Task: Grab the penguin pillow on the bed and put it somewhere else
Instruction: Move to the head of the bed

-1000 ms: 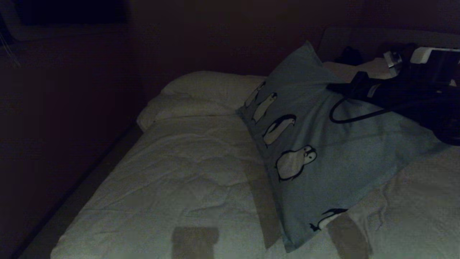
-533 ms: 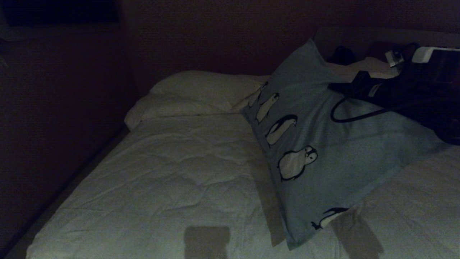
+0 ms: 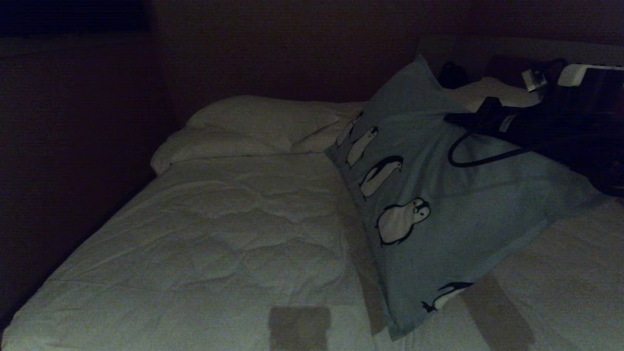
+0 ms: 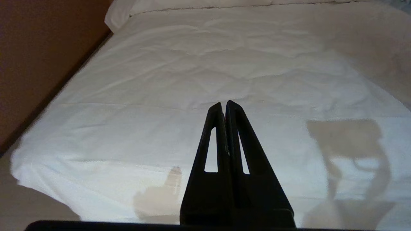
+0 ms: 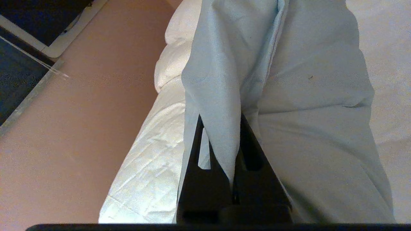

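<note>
Since the earlier frames the whole head view has slid sideways, the plain white pillows (image 3: 253, 124) and the left edge of the large bed with its wrinkled white quilted comforter (image 3: 209, 234) drifting leftward in the picture, which we read as our base moving and not the bedding. The long grey-blue fabric pillow printed with a row of black-and-white penguins (image 3: 438, 209) hangs tilted over the right half of the bed, its upper part raised by our right gripper (image 5: 236, 141), whose jaws are pinched shut on a fold of its cover. We judge this the carrying step; the next move calls for choosing a new spot, lowering and releasing. The right wrist view shows that pinch, hidden in the head view, while the left wrist view alone shows our left gripper (image 4: 223, 107), jaws closed and empty, parked over bare comforter.
</note>
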Robot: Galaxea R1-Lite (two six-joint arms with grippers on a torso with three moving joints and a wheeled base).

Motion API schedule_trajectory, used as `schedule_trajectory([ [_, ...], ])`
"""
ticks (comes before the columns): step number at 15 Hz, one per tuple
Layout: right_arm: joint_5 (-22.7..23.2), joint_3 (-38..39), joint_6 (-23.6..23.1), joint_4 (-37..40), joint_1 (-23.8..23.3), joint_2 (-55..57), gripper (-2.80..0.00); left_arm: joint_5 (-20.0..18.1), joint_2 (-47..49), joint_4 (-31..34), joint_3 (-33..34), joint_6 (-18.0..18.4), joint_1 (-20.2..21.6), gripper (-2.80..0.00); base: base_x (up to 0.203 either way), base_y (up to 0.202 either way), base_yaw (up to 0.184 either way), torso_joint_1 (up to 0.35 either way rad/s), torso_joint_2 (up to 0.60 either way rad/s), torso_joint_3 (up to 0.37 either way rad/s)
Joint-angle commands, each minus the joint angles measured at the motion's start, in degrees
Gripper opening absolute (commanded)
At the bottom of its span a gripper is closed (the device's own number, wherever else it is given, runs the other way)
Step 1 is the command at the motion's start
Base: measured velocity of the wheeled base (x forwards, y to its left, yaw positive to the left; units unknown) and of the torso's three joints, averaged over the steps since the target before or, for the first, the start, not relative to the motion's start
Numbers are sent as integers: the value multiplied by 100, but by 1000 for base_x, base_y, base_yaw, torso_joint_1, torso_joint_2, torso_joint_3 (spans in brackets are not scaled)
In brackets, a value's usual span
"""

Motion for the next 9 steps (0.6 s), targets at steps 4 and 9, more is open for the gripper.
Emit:
schedule_trajectory([
  [4, 10, -10, 13, -17, -2, 16, -280, 7, 1, -1, 0, 1, 1, -280, 0, -194, 1, -1, 2, 6],
  [9, 10, -10, 20, -17, -2, 16, -280, 0, 1, -1, 0, 1, 1, -280, 0, -197, 1, 3, 2, 2],
])
